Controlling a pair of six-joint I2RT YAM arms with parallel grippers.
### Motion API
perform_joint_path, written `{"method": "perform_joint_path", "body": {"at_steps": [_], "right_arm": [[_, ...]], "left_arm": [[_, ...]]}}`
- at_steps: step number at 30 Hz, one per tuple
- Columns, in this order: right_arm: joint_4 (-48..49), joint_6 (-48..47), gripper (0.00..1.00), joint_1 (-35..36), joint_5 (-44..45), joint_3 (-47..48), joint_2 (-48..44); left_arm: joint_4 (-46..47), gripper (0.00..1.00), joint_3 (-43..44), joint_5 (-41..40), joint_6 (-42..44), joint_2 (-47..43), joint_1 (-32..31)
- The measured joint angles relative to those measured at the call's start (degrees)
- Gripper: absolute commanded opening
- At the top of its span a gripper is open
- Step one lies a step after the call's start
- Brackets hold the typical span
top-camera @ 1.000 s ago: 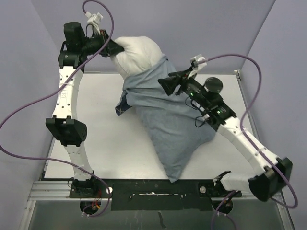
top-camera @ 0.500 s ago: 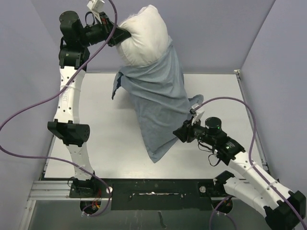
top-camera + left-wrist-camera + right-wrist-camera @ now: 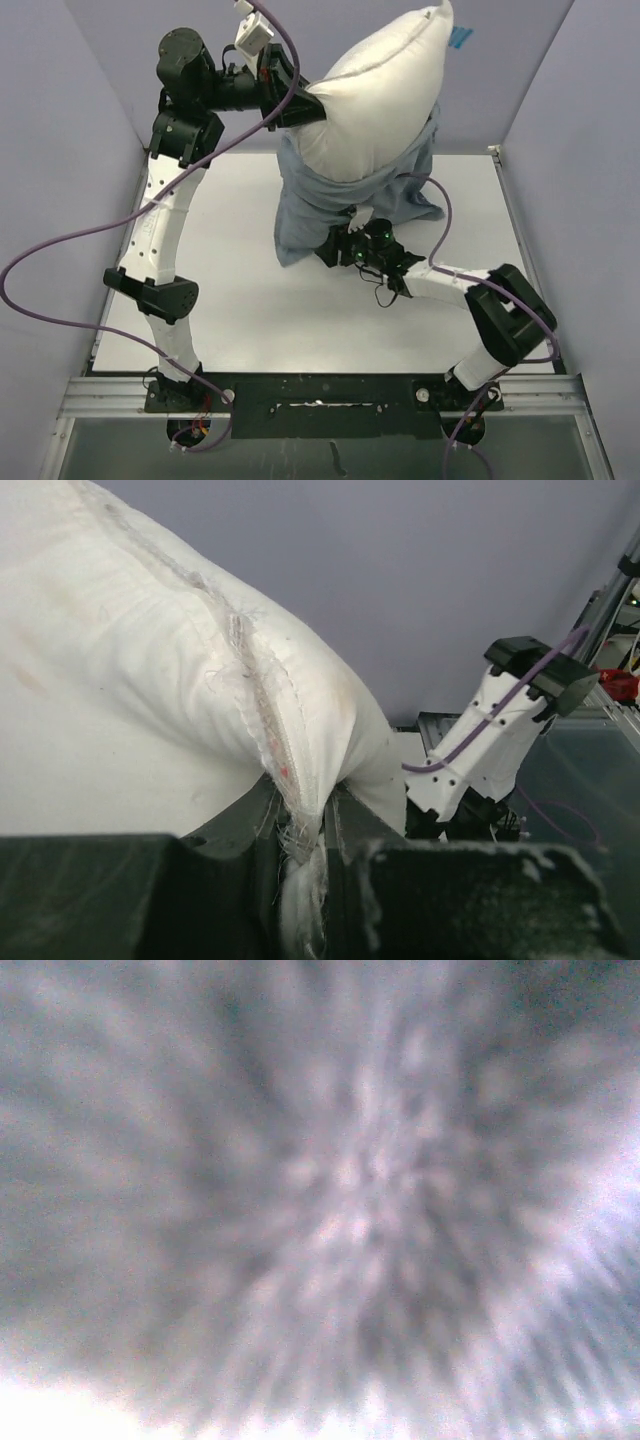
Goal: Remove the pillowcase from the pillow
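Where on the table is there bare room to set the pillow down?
Bare table: the wide near strip before the right arm, and the patch between the left arm and the pillowcase. Crowded: centre-back, where pillowcase, pillow and right gripper gather.

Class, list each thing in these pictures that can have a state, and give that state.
pillow, held up on end, upper part bare, lower end inside the pillowcase.
pillowcase, bunched around the pillow's lower end.
left gripper, shut on the pillow's seam.
right gripper, against the pillowcase; open or shut cannot be told.
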Motion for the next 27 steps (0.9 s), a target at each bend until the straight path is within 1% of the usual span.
{"method": "perform_joint_path", "body": {"at_steps": [3,6,8,11,13,16,18,20,22,23,25,27], "right_arm": [[4.6,-0.2,0.63,0.5,2.0,8.0,8.6],[8.1,-0.1,0.66,0.9,2.4,14.6,14.1],[10.0,0.0,0.67,0.6,2.3,15.6,14.7],[12.8,0.0,0.71,-0.1,1.4,14.0,13.6],[14.4,0.0,0.72,-0.5,0.2,10.2,11.2],[15.4,-0.1,0.76,-1.6,-3.9,3.4,5.5],[15.1,0.0,0.78,-3.3,-8.4,-0.1,0.5],[13.9,0.0,0.81,-6.4,-13.0,-1.5,-4.9],[12.6,0.0,0.85,-11.5,-18.7,-0.9,-10.7],[11.8,0.0,0.89,-14.3,-21.6,0.2,-13.3],[9.4,-0.2,0.95,-19.1,-26.7,4.0,-16.8],[7.3,-0.7,0.99,-23.5,-31.0,10.1,-19.2]], "left_arm": [[-0.5,0.00,2.0,1.6,0.6,-0.2,-0.7],[-3.8,0.00,0.9,1.1,5.3,-1.8,-0.3],[-8.2,0.00,-3.7,-1.5,11.7,-5.3,0.1],[-14.8,0.00,-10.9,-6.8,21.1,-10.9,1.2],[-16.2,0.00,-17.3,-8.4,24.9,-14.7,3.0],[-17.6,0.00,-26.7,-7.8,29.2,-19.6,7.5],[-18.4,0.00,-29.0,-6.8,31.0,-20.7,9.4],[-19.3,0.00,-29.9,-5.1,32.1,-20.8,10.8],[-20.7,0.00,-30.3,-3.7,32.9,-20.8,11.7],[-21.3,0.00,-30.6,-3.1,33.3,-20.8,12.0],[-22.1,0.00,-31.1,-2.9,34.0,-20.8,12.1],[-22.8,0.00,-31.6,-3.0,34.4,-20.8,12.1]]}}
